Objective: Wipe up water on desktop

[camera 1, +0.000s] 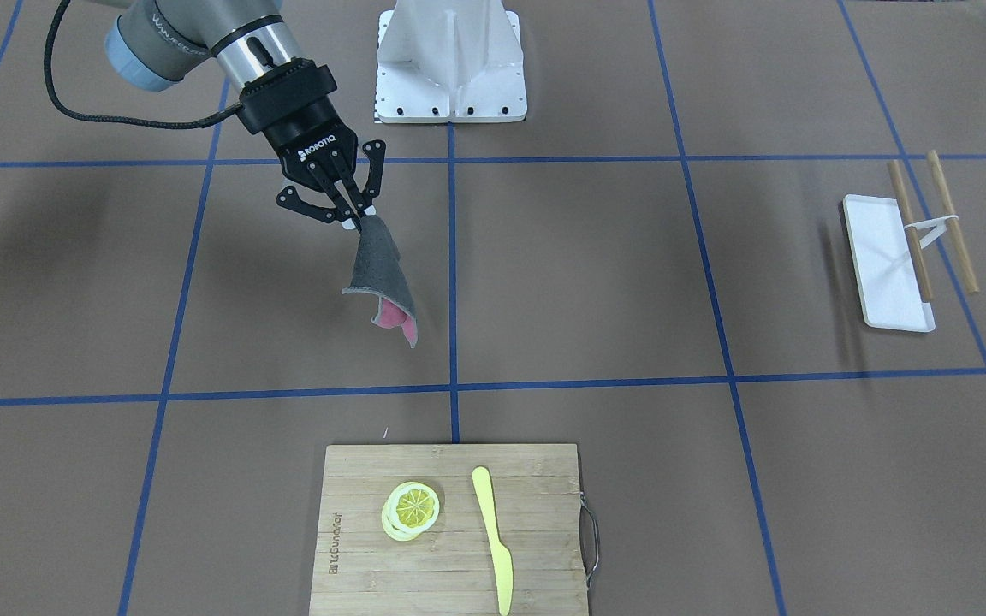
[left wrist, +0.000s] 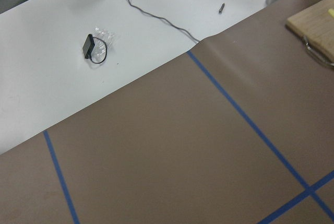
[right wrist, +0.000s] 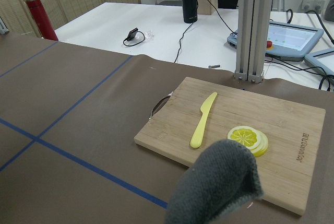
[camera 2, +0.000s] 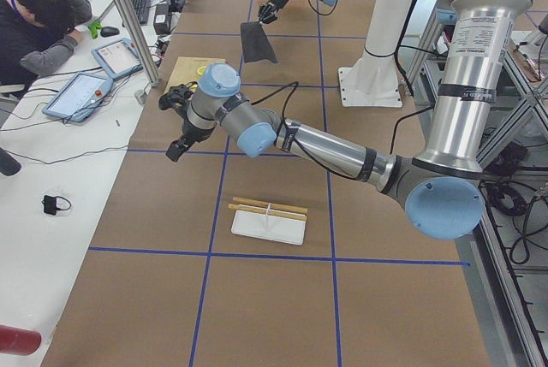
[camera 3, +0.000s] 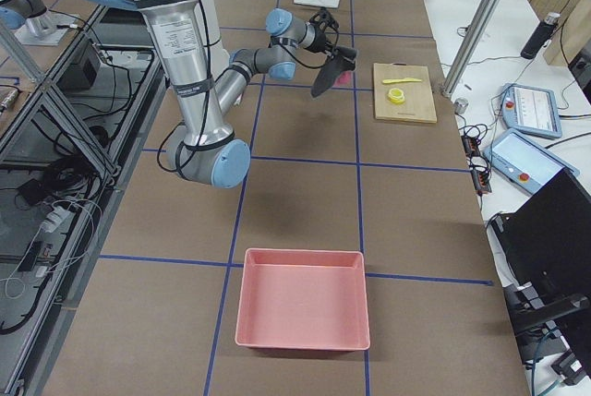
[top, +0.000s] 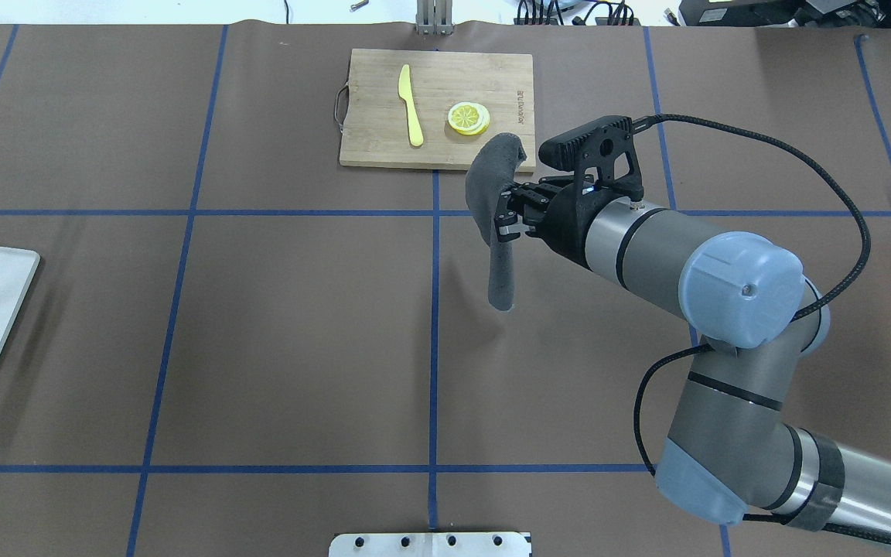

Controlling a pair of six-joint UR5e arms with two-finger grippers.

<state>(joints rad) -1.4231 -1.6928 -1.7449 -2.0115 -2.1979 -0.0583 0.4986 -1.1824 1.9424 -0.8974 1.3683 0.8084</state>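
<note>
The desktop [camera 1: 596, 274] is brown with blue tape lines; I can make out no water on it. My right gripper [camera 1: 354, 221] is shut on the top edge of a grey cloth [camera 1: 377, 265] with a pink underside. The cloth hangs in the air over the desktop, between the robot's base and the cutting board. It also shows in the overhead view [top: 492, 201] below the right gripper [top: 501, 226], and in the right wrist view [right wrist: 219, 187]. My left gripper [camera 2: 175, 149] shows only in the exterior left view, above the desktop; it is open.
A bamboo cutting board [camera 1: 450, 565] with lemon slices [camera 1: 412, 509] and a yellow knife [camera 1: 493, 539] lies at the far edge. A white tray [camera 1: 882, 265] with chopsticks [camera 1: 911, 231] is on my left. A pink bin [camera 3: 303, 299] is on my right. A person [camera 2: 43, 25] sits beside the table.
</note>
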